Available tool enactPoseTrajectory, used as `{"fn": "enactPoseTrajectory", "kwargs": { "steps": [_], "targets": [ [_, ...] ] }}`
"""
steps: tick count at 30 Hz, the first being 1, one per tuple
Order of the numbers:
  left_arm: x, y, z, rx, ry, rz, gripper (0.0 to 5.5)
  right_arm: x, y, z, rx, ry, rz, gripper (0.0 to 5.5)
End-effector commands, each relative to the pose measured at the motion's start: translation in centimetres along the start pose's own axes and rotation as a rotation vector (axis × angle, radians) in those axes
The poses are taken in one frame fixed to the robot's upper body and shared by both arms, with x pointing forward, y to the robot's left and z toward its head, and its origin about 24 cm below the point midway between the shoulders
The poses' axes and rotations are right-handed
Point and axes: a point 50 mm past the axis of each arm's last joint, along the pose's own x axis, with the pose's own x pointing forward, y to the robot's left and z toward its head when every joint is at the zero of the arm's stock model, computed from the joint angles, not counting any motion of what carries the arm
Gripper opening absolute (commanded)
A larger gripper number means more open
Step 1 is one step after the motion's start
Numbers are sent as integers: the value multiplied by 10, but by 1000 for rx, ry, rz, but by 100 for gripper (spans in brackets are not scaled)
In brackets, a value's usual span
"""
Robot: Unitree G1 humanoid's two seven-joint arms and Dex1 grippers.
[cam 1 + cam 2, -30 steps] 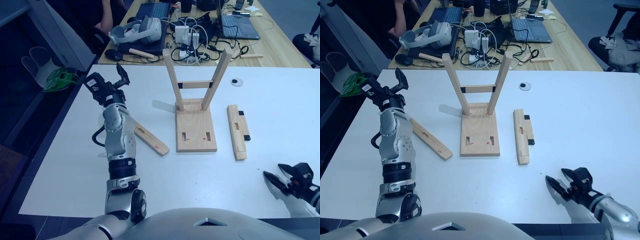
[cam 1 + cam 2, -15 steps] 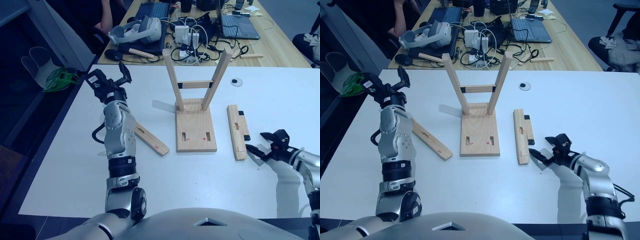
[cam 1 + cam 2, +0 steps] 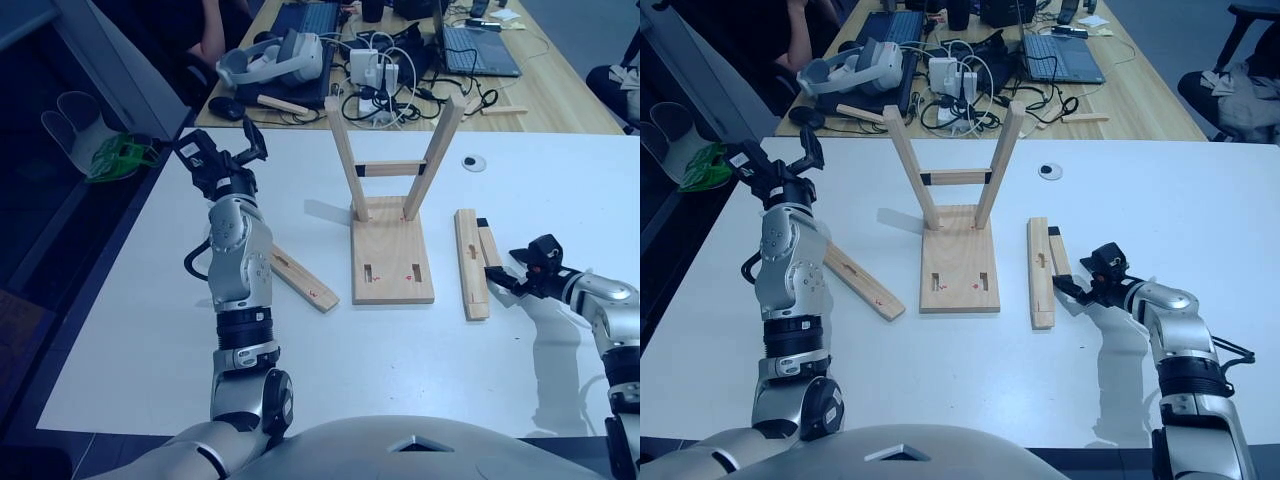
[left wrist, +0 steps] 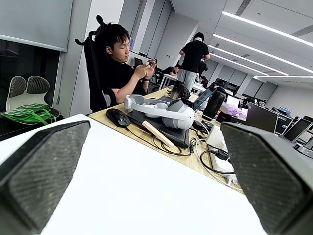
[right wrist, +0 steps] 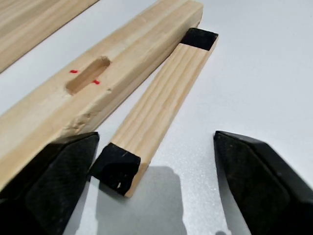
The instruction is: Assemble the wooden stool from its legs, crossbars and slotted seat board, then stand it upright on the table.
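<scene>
R hand [image 3: 503, 283] has swung in from near edge of surface [image 3: 400, 350], now spread wide astride crossbar [image 5: 161, 103] end beside loose leg [image 3: 468, 262]; pick looks next. L hand [image 3: 225, 158] released, aloft.

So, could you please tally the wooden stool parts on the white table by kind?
Legs: 4 (2 standing in the board, 2 lying loose)
Crossbars: 2 (1 fitted, 1 loose)
Seat board: 1
Total: 7
</scene>
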Motion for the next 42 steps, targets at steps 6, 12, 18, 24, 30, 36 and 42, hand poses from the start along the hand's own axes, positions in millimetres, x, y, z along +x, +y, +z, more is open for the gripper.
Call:
{"fn": "enactPoseTrajectory", "kwargs": {
  "steps": [6,12,18,24,30,36,42],
  "targets": [
    [5,-3,4,-11,-15,4,493,3,15,-117,480,526,-194,268],
    [6,5,4,-20,-24,41,493,-8,2,-131,279,621,-223,151],
    [9,5,2,-45,-27,54,493,-28,-21,-127,176,497,-305,128],
    [26,9,35,-56,-129,43,493,-19,-60,-9,12,-56,-489,128],
    [47,-22,114,-128,-333,-186,493,-38,-40,130,-246,-622,-555,128],
    [42,-82,136,-363,-187,-620,493,-48,44,237,-509,-984,-338,128],
    [17,-109,116,-478,16,-931,493,-40,104,272,-607,-1080,-39,128]
  ]
}}
